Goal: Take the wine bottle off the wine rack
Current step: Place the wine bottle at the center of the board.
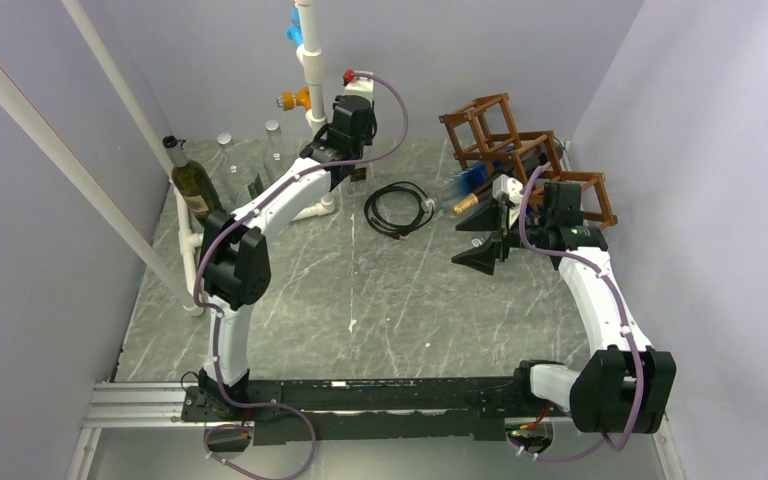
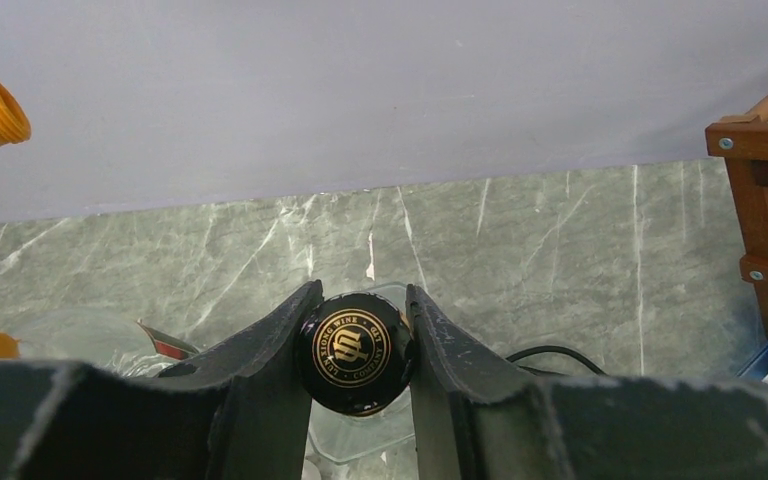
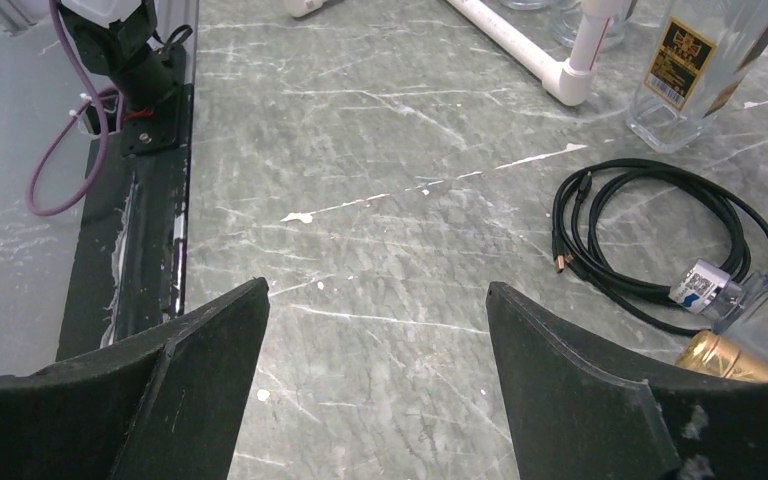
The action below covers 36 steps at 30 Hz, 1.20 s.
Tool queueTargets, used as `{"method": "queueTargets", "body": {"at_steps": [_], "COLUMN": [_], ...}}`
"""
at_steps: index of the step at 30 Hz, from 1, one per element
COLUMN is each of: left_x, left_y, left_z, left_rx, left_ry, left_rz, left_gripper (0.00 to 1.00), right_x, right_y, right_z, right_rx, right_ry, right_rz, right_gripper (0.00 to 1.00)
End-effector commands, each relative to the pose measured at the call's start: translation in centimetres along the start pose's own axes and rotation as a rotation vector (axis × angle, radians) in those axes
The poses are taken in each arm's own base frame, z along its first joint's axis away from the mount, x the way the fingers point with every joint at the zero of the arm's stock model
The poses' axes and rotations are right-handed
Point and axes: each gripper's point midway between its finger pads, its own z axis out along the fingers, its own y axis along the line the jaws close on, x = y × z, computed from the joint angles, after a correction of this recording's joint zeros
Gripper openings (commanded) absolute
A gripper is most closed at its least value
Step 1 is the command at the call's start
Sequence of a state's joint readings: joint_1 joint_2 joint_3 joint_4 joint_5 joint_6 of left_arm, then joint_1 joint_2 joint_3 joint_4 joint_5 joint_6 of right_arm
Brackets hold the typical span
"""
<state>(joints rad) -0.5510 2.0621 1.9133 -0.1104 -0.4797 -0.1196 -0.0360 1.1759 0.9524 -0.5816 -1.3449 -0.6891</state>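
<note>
1. You see the left gripper [image 2: 360,300] pinching a black cap [image 2: 356,350] with a gold emblem. The jaws press on both sides of it.
2. Under that cap the left wrist view shows only a little clear glass. The fingers hide the rest, so you cannot make out the body of that bottle.
3. Your right gripper [image 1: 482,238] hangs over the table [image 1: 360,300] with its jaws spread wide and nothing between them.
4. The wine bottle [image 1: 472,185] lies in the wine rack [image 1: 480,105] at the far right. Its gold-foiled neck pokes out toward the right gripper, and the blue label of the clear bottle beside it is blurred.
5. In the right wrist view you get only the gold tip at the lower right, cut off by the right finger [image 3: 600,400]. You cannot tell from it whether the finger touches the neck.
6. The left wrist view cuts the rack at the frame's right edge, so only a few reddish bars and a blue corner show.
7. A coiled black cable [image 1: 397,208] lies on the table between the two grippers, near the bottle's neck.
8. A dark upright bottle [image 1: 192,182] stands at the far left beside the white pipe frame [image 1: 310,60], well apart from the rack.
</note>
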Motion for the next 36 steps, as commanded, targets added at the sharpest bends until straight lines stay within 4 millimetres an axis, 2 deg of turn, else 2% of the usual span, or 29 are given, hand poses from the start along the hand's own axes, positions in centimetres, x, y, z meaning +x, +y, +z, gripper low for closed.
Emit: {"method": "queueTargets", "body": {"at_steps": [1, 13, 25, 28, 32, 36], "left_x": [-7.1, -10.1, -14.0, -14.9, -14.9, -14.4], "left_y": [0.7, 1.1, 1.0, 0.4, -0.9, -2.5], "left_z": [-1.4, -3.4, -7.3, -8.4, -10.0, -13.0], "left_rx": [-0.022, 0.0, 0.068, 0.107, 0.214, 0.383], "left_ry": [-0.186, -0.233, -0.303, -0.32, -0.299, -0.299], "left_rz": [-0.098, -0.09, -0.06, -0.066, -0.053, -0.023], "left_gripper": [0.42, 0.67, 0.85, 0.87, 0.93, 0.99], "right_x": [-1.1, -1.0, -0.8, -0.7, -0.6, -0.5], "right_y": [0.5, 0.4, 0.3, 0.2, 0.1, 0.0], "right_z": [-0.2, -0.2, -0.3, -0.3, -0.3, -0.4], "right_rx": [-0.017, -0.013, -0.008, -0.005, 0.0, 0.011], "right_ry": [-0.032, -0.03, -0.025, -0.024, -0.019, -0.008], "right_rz": [-0.071, -0.071, -0.069, -0.068, -0.068, -0.085], "right_gripper": [0.83, 0.83, 0.83, 0.83, 0.83, 0.83]}}
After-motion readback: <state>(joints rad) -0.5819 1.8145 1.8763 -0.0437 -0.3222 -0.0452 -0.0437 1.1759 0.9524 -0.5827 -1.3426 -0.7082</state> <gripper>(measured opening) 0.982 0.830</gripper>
